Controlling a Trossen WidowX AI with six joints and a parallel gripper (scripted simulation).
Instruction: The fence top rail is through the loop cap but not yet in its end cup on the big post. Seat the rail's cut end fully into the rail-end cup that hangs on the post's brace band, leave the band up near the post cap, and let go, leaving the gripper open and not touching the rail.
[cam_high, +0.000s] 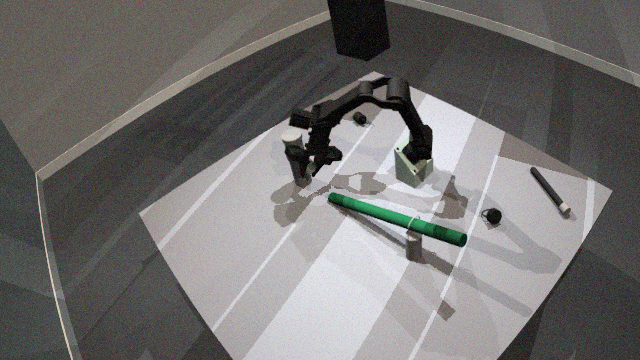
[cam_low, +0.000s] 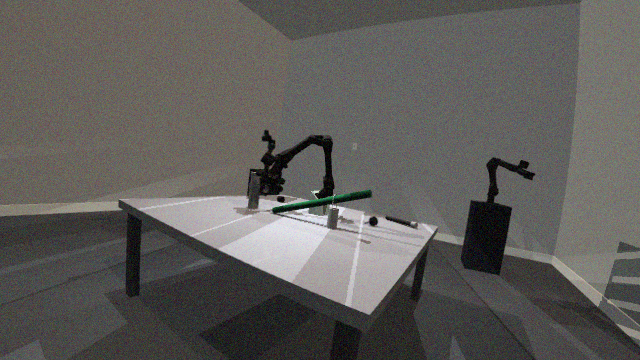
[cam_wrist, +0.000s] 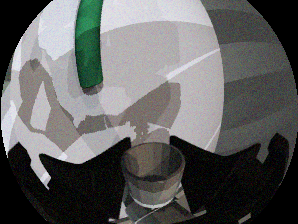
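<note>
I have the gripper (cam_high: 314, 167) clamped on the rail-end cup (cam_wrist: 152, 168) beside the big post (cam_high: 296, 156) — I judge that steadies the cup's mouth for the rail. The green top rail (cam_high: 397, 219) lies well apart on the table (cam_high: 320, 300), threaded through the loop cap (cam_high: 413, 223) on the small post (cam_high: 414, 246) — its long axis tilts, cut end low toward the cup, not yet seated.

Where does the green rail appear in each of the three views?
Top: green rail lies diagonal at centre, right of the gripper.
Exterior: rail slopes up rightward at mid-table.
Wrist: rail end at upper left.
Shared landmark: the big post.
</note>
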